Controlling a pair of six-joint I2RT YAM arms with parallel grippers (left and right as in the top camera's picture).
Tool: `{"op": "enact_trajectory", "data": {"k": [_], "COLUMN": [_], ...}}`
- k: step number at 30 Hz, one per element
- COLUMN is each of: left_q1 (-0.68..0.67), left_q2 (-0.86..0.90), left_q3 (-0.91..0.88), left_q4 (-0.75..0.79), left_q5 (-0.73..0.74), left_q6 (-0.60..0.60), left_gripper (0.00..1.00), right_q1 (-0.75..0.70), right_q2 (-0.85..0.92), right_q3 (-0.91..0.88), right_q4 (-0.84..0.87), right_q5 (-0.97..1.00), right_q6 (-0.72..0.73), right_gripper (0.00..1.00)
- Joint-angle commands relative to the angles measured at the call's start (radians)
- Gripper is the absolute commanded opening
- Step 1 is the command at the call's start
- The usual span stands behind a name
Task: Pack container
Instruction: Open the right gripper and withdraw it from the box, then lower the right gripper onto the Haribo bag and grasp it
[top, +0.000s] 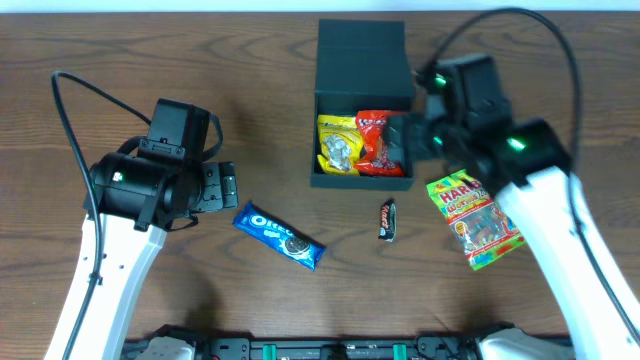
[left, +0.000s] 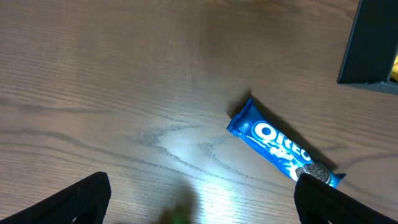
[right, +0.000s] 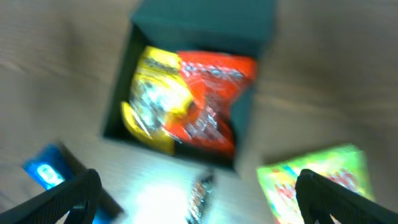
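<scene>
The container (top: 362, 55), a dark square box with its flap lid folded back, stands at the table's far middle. Inside it lie a yellow packet (top: 338, 145) and a red packet (top: 378, 142). My right gripper (top: 404, 138) hovers over the box's right edge, open and holding nothing. The blurred right wrist view shows the container (right: 205, 25) with both packets ahead of my open right gripper (right: 202, 202). My left gripper (top: 226, 188) is open just left of a blue Oreo pack (top: 280, 235). The left wrist view has the Oreo pack (left: 283, 149) beyond the right finger (left: 339, 202).
A small dark candy bar (top: 387, 219) lies in front of the box. A green Haribo bag (top: 475, 220) lies to the right, under my right arm. Black cables arc over both arms. The container's corner (left: 370, 43) shows at the upper right of the left wrist view.
</scene>
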Motion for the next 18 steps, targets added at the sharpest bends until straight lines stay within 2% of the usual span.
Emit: {"op": "enact_trajectory", "data": {"k": [1, 5, 11, 18], "left_q1": [0.004, 0.004, 0.004, 0.004], "left_q2": [-0.006, -0.006, -0.006, -0.006], "left_q3": [0.001, 0.001, 0.001, 0.001], "left_q4": [-0.004, -0.009, -0.018, -0.018], "left_q5": [-0.018, -0.018, -0.018, -0.018], "left_q6": [0.014, 0.014, 0.014, 0.013], "left_gripper": [0.95, 0.95, 0.95, 0.95], "right_q1": [-0.039, -0.088, -0.201, -0.336], "right_q2": [-0.023, -0.015, 0.013, 0.014], "right_q3": [-0.002, -0.005, -0.010, -0.089], "right_q4": [-0.093, -0.199, -0.296, -0.246], "right_q5": [0.089, 0.097, 0.123, 0.107], "right_q6": [-0.146, -0.244, -0.259, -0.259], "right_gripper": [0.99, 0.99, 0.99, 0.99]}}
